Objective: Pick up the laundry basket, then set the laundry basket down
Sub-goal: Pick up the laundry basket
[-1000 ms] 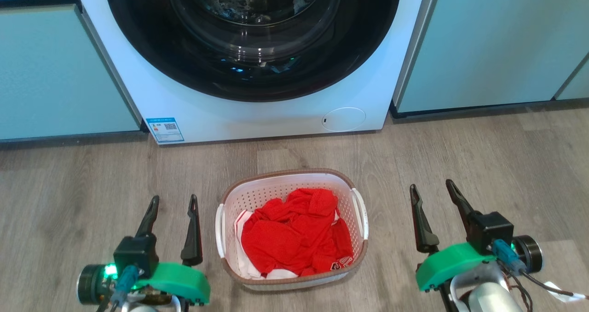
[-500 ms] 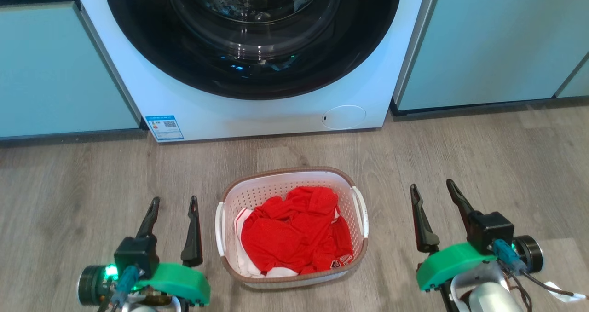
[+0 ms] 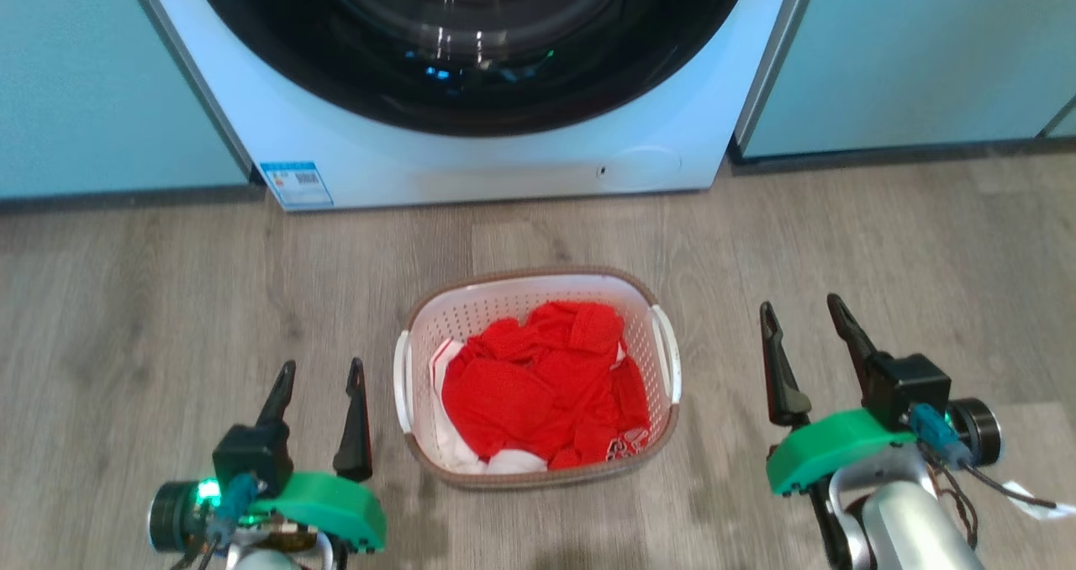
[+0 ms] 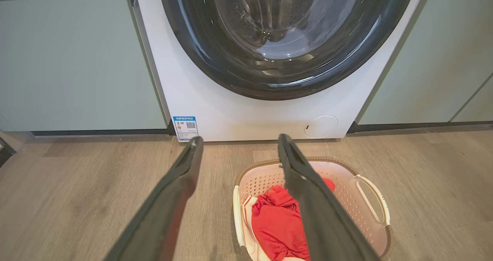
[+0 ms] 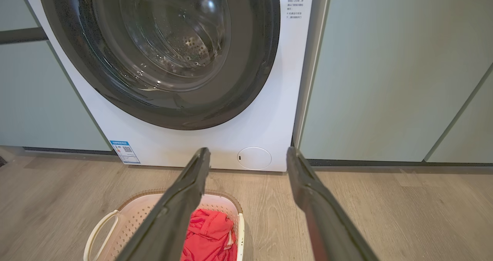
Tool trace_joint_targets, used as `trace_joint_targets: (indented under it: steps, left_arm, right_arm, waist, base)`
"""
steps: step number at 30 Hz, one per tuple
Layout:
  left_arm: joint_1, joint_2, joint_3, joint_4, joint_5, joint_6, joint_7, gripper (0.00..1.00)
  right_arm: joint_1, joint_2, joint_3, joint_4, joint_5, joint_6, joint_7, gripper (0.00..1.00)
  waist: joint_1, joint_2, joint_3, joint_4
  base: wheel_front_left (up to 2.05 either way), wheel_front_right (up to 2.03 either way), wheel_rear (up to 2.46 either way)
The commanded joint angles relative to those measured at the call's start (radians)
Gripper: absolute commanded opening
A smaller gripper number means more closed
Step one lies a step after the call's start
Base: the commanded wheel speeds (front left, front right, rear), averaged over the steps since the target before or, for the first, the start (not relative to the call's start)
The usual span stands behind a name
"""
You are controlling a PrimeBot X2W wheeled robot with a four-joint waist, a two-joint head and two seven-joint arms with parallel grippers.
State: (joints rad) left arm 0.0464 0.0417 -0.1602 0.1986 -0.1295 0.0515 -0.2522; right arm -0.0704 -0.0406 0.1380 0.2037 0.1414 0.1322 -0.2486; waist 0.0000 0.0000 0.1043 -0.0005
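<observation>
The laundry basket [image 3: 647, 322] is white, perforated, with a brown rim and two white side handles; it rests on the wood floor before the washing machine and holds red and white clothes [image 3: 538, 385]. My left gripper [image 3: 322, 370] hovers open just left of the basket, apart from its left handle [image 3: 402, 381]. My right gripper [image 3: 801, 309] is open farther off to the right of the right handle [image 3: 670, 353]. The left wrist view has the basket [image 4: 362, 199] low and right, behind one finger [image 4: 308, 191]. The right wrist view has the basket [image 5: 127, 214] at lower left.
A white front-loading washing machine [image 3: 471, 166] with a dark round door stands right behind the basket. Pale blue-green cabinets [image 3: 916, 49] flank it on both sides. Bare wood floor [image 3: 126, 301] spreads left and right of the basket.
The whole head view has shifted: the washing machine and basket sit higher in the picture, so the camera has tilted down. Both grippers stay open beside the basket.
</observation>
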Motion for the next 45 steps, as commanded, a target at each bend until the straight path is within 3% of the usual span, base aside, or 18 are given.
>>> trace_joint_targets:
  steps: [1, 28, 45]
  left_arm:
    - [-0.068, 0.009, 0.025, -0.009, -0.009, -0.004, -0.01, 1.0]
    - [-0.486, 0.009, -0.015, 0.274, -0.112, -0.003, -0.01, 1.0]
    - [-0.634, 0.009, -0.122, 0.475, -0.209, -0.034, -0.01, 1.0]
  right_arm:
    - [-0.054, -0.01, 0.021, -0.015, -0.01, -0.002, -0.013, 1.0]
    - [-0.425, -0.01, -0.033, 0.197, -0.072, -0.002, -0.013, 1.0]
    - [-0.521, -0.01, -0.031, 0.337, -0.063, -0.002, -0.013, 1.0]
  waist:
    - [0.0, 0.0, 0.04, 0.006]
    - [0.0, 0.0, 0.572, 0.038]
    - [0.0, 0.0, 0.728, 0.072]
  base:
    - [0.0, 0.0, 0.0]
    - [0.0, 0.0, 0.0]
    - [0.0, 0.0, 0.0]
